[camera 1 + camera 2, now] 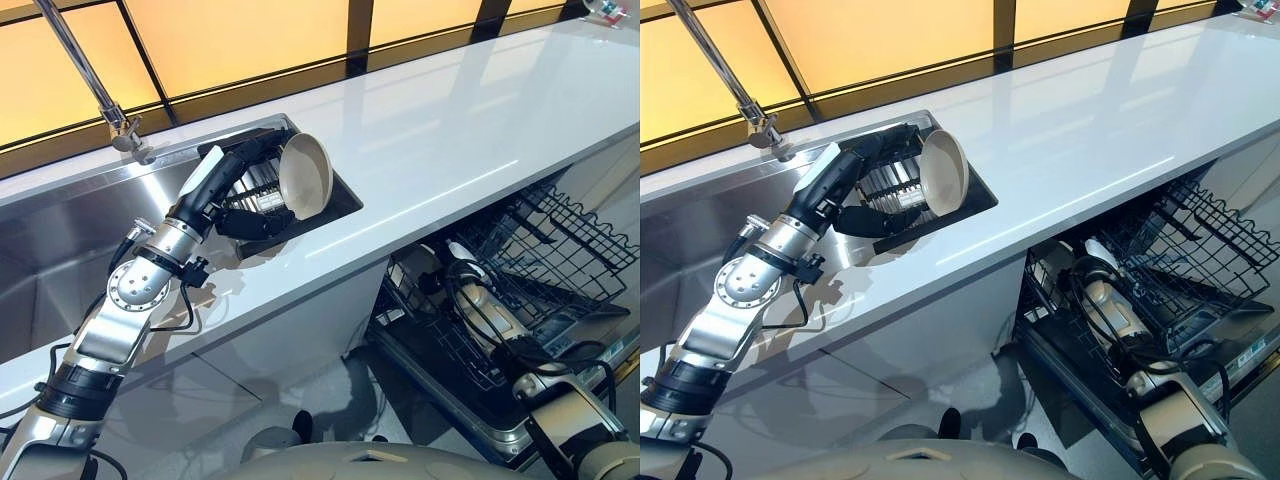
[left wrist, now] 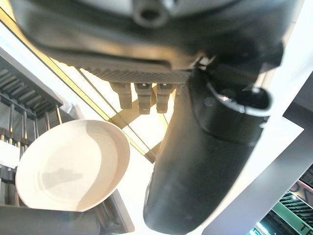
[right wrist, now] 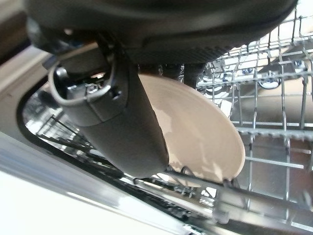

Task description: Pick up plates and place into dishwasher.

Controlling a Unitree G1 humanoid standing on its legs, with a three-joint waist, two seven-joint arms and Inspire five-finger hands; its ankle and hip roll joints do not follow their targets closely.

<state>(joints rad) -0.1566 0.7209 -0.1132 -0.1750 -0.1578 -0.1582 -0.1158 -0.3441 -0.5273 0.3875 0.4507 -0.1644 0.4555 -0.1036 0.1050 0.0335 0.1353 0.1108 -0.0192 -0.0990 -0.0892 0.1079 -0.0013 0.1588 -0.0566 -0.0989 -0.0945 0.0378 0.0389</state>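
Observation:
A beige plate (image 1: 306, 178) stands on edge in the dark drying rack (image 1: 262, 198) at the sink's right end. My left hand (image 1: 236, 178) is right behind it and open, with its fingers (image 2: 143, 98) over the top rim and its thumb (image 2: 205, 147) low beside the plate (image 2: 73, 166). Whether they touch it is unclear. My right hand (image 1: 447, 272) reaches down into the dishwasher's lower wire rack (image 1: 560, 240). It is opening around a second beige plate (image 3: 205, 137), thumb (image 3: 117, 117) across its face, and the lower rim sits among the tines.
A steel sink (image 1: 60, 240) with a tall tap (image 1: 100, 90) lies left of the drying rack. The white counter (image 1: 450, 130) runs to the right above the open dishwasher. Wire tines (image 3: 264, 122) crowd round the right hand.

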